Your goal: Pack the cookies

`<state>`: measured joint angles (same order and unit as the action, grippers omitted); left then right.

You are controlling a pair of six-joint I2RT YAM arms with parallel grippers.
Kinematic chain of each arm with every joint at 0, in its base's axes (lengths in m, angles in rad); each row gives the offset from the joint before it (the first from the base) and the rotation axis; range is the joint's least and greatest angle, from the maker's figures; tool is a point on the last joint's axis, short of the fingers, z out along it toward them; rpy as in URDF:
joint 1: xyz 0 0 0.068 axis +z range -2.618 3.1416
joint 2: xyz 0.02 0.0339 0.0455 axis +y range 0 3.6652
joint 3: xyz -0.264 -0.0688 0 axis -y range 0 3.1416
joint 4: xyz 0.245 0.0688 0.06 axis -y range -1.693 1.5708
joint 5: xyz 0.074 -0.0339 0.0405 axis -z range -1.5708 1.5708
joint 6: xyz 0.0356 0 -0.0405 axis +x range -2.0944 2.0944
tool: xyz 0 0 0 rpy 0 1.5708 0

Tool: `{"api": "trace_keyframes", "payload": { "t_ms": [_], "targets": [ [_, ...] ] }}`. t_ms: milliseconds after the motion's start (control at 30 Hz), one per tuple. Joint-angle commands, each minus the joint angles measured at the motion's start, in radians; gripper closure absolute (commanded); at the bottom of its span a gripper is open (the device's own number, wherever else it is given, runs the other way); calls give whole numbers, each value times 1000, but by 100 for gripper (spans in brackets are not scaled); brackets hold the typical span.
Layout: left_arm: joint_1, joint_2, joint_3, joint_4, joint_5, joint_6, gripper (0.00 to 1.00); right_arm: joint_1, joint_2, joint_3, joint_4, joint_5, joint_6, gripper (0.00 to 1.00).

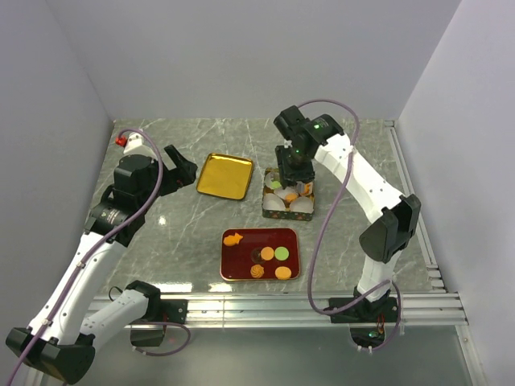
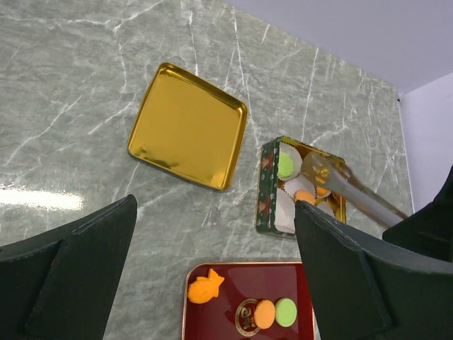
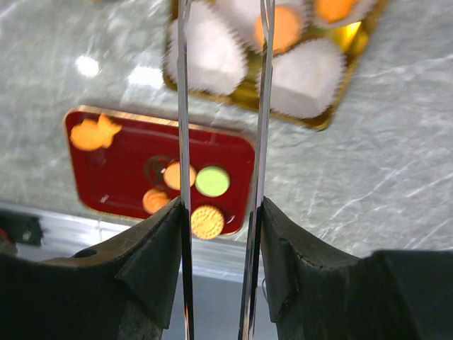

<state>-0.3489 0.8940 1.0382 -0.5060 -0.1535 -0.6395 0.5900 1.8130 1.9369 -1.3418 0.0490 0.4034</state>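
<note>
The right gripper (image 3: 222,209) is clamped on a pair of metal tongs (image 3: 185,142), whose blades reach down into the tin (image 2: 267,191) standing just right of the table's middle. The blade tips run out of the wrist view, so it cannot be told whether they hold a cookie. Several paper cups (image 3: 209,53) in the tin already carry cookies, one green (image 2: 285,166) and a few orange (image 3: 276,28). Five more cookies, the orange fish (image 1: 233,239) among them, lie on the red tray (image 1: 241,261) at the middle of the near edge.

The step in hand looks like a delivery into a cup. The next move probably calls for lifting the tongs clear of the tin wall, swinging toward the near edge and closing the blades on one small disc.

The left gripper (image 2: 214,205) hangs released and empty toward the left edge, near the gold lid (image 1: 224,175).
</note>
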Motion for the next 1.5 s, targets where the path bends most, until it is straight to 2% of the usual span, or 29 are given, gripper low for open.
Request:
{"api": "trace_keyframes", "payload": {
  "t_ms": [0,133,367,600,967,1167,1467],
  "targets": [
    [-4,-4,34,15,15,6,1,80,-53,27,-16,-37,-6,48],
    [-4,-7,37,9,12,8,1,203,-57,1,-14,6,-6,48],
    [-4,-13,34,-3,8,9,1,335,-89,-52,21,-3,-34,48],
    [-4,-18,37,-14,3,8,1,448,-155,-213,58,57,-75,48],
    [-4,-35,26,-23,6,0,1,495,-187,-321,27,107,11,47],
    [-4,-37,16,-19,17,-3,0,496,-264,-441,49,78,70,47],
    [-5,-20,14,-11,46,-9,1,508,-317,-495,64,35,104,47]
  ]
}}
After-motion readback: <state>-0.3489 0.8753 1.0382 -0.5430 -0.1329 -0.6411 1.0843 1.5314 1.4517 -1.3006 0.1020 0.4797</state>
